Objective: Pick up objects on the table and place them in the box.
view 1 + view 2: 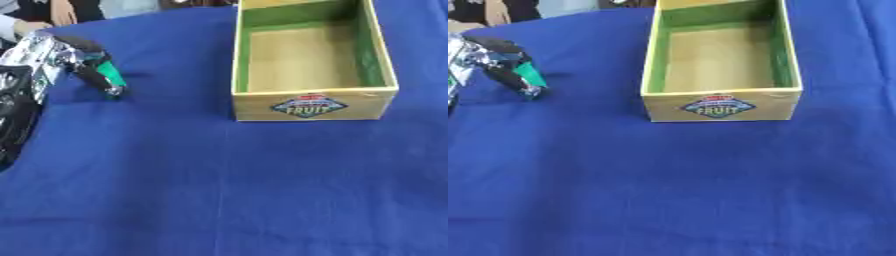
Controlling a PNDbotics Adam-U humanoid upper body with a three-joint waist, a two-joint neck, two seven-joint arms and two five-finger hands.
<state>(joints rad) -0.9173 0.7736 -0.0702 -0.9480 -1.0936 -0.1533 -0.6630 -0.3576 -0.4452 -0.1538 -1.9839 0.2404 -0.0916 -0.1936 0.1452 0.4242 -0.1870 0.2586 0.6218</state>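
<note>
My left hand (59, 56), silver and black, comes in from the left edge and hovers just above the blue cloth. Its fingers are curled round a small green thing (110, 73), whose shape I cannot make out; only a green patch shows between the fingers. The wooden box (308, 105) stands at the upper right, well to the right of the hand. It has green inner walls, a bare brown floor and a "FRUIT" label on its front wall, and nothing lies inside it. My right hand shows in neither view.
A blue cloth (219, 190) covers the whole table, with a faint crease running down its middle. My left arm's black forearm (13, 120) lies along the left edge.
</note>
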